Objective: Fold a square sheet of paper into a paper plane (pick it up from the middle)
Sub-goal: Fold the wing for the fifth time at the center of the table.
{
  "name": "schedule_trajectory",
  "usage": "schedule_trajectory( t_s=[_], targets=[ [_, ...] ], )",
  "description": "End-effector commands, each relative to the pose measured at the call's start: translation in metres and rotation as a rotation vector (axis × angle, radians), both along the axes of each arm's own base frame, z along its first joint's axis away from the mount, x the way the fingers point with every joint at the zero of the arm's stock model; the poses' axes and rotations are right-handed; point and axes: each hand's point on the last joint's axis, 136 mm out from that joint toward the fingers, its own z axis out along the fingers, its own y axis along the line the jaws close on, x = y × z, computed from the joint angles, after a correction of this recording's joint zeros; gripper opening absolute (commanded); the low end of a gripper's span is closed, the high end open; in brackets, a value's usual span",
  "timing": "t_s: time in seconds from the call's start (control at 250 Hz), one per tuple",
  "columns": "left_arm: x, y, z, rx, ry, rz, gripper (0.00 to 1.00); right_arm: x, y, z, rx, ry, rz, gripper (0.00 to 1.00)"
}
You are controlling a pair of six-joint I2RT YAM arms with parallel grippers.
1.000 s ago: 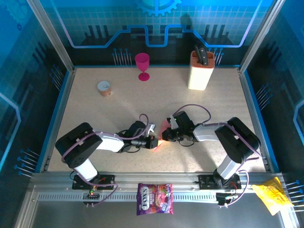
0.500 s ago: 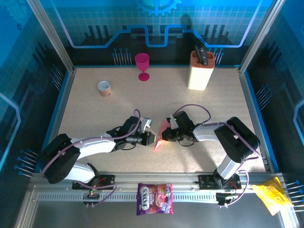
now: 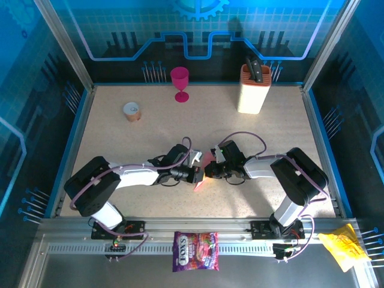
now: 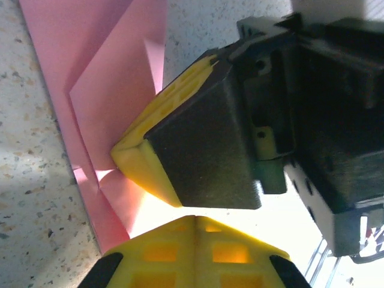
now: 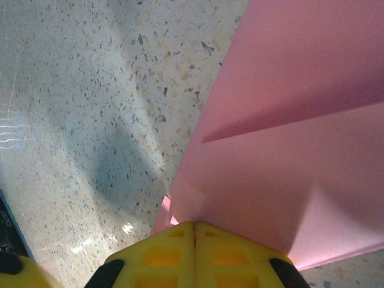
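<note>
Both my arms lie low over the speckled beige counter, wrists meeting near centre; my right fingers pinch the folded salmon-pink paper sheet lying there; my left fingers are closed beside it.

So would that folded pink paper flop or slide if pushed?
Probably floppy and very light: the thin salmon-pink folded paper lies flat in creased layers. It may well slide on the smooth speckled tabletop rather than tip or roll.
</note>
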Motion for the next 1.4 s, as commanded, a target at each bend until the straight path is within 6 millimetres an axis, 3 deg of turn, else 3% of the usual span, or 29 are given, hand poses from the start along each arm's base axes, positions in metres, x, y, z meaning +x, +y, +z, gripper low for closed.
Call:
schedule_trajectory(
  t_s=[0.0,0.24,0.591,0.975,1.398],
  targets=[
    [0.000,-0.007,-0.002,-0.010,-0.010,-0.033,0.00,-0.031,-0.055,-0.067,-0.273,0.153,-0.084,0.00],
    [-0.004,-0.008,-0.019,-0.010,0.026,-0.026,0.00,-0.032,-0.056,-0.069,-0.280,0.161,-0.089,0.00],
    [-0.026,-0.013,-0.036,0.007,0.070,-0.069,0.00,-0.037,-0.059,-0.076,-0.284,0.184,-0.106,0.00],
    [-0.038,0.001,-0.057,0.033,0.103,-0.033,0.00,-0.039,-0.065,-0.080,-0.306,0.204,-0.125,0.00],
    [-0.080,0.016,-0.079,0.039,0.177,-0.021,0.00,-0.041,-0.070,-0.083,-0.321,0.227,-0.146,0.00]
  ],
)
